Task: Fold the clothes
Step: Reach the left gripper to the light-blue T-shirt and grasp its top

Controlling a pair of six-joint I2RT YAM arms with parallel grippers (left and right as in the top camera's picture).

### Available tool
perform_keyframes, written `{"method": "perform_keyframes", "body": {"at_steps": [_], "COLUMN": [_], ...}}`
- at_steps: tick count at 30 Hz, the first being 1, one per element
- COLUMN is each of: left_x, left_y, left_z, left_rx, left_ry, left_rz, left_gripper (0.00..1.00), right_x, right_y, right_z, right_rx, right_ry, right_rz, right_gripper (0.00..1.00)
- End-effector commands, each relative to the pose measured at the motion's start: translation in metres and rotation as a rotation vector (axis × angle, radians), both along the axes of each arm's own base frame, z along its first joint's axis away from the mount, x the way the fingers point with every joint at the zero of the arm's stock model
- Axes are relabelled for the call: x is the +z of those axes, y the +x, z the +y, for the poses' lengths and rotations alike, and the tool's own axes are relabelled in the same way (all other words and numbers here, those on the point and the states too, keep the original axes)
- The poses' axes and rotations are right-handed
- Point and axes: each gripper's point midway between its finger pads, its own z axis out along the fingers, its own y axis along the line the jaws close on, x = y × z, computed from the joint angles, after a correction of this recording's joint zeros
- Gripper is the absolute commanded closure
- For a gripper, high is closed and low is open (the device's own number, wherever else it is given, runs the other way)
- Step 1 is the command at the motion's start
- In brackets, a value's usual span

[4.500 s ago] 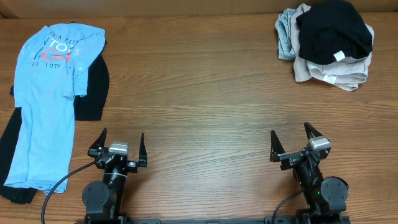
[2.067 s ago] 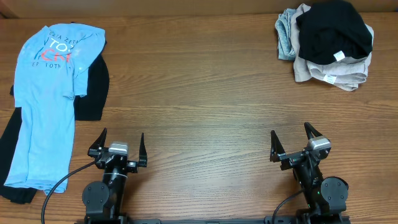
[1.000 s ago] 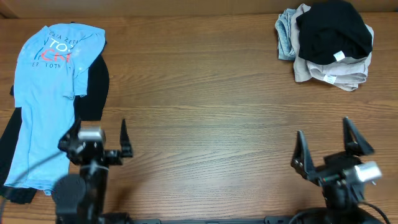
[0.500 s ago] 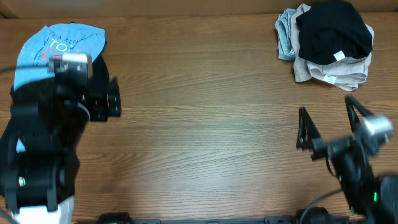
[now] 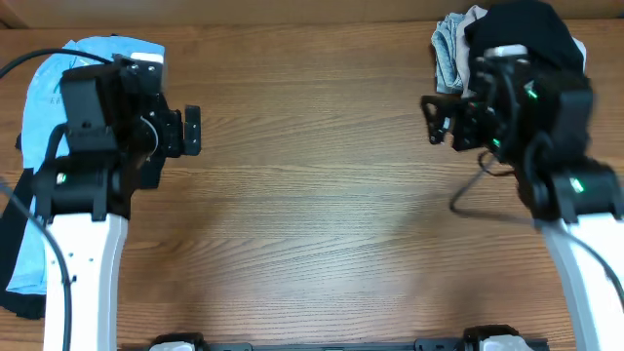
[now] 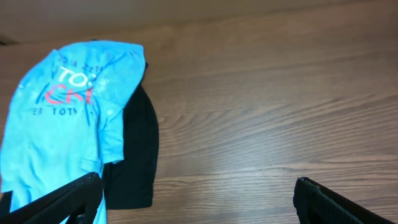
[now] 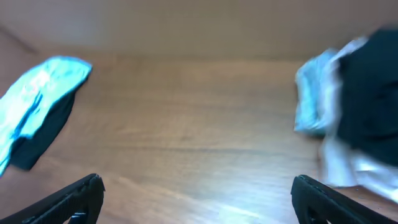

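Now my left end effector (image 6: 196,182), spread wide and empty, hovers nearer the light blue T-shirt (image 6: 56,124). It lies to the left on the bench (image 6: 280,93), over a black garment (image 6: 137,162), long axis near-to-far. My right end effector (image 7: 196,180), also spread, hangs well apart.

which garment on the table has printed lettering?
The light blue T-shirt at the left, lying over a black garment: it has white and red-orange lettering. The black garment and the heap at far right show no print.

T-shirt (image 6: 56,134): partial "TO", "CH"
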Motion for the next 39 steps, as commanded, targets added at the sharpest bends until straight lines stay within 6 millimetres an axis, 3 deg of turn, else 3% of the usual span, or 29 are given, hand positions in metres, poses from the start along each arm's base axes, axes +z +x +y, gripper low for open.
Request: {"method": "perform_keyframes", "body": {"at_steps": [1, 6, 11, 18, 24, 32, 39], "left_x": [-0.008, -0.045, -0.09, -0.14, -0.176, -0.22, -0.22], "left_y": [0.012, 0.028, 0.044, 0.065, 0.074, 0.072, 0.074], "left_z": [0.006, 0.027, 0.062, 0.132, 0.174, 0.195, 0.204], "left_rx": [-0.035, -0.002, -0.028, 0.157, 0.24, 0.279, 0.299], "left_ry": [0.061, 0.096, 0.172, 0.115, 0.097, 0.08, 0.099], "left_rz": [0.02, 0.119, 0.226, 0.269, 0.281, 0.352, 0.336], "left_gripper": [0.0, 0.0, 0.0, 0.0, 0.01, 0.07, 0.21], "right_x": [-0.014, -0.055, -0.082, -0.092, -0.093, -0.097, -0.099], "right_y": [0.009, 0.016, 0.014, 0.01, 0.01, 0.009, 0.009], "right_z": [0.028, 0.047, 0.049, 0.044, 0.043, 0.04, 0.037], "right_rx": [0.128, 0.219, 0.219, 0.192, 0.186, 0.172, 0.159], "right_ry": [0.094, 0.177, 0.189, 0.163, 0.157, 0.144, 0.13], "right_rz": [0.064, 0.207, 0.309, 0.352, 0.354, 0.365, 0.371], "right_gripper": [0.0, 0.0, 0.11, 0.15, 0.21, 0.25, 0.28]}}
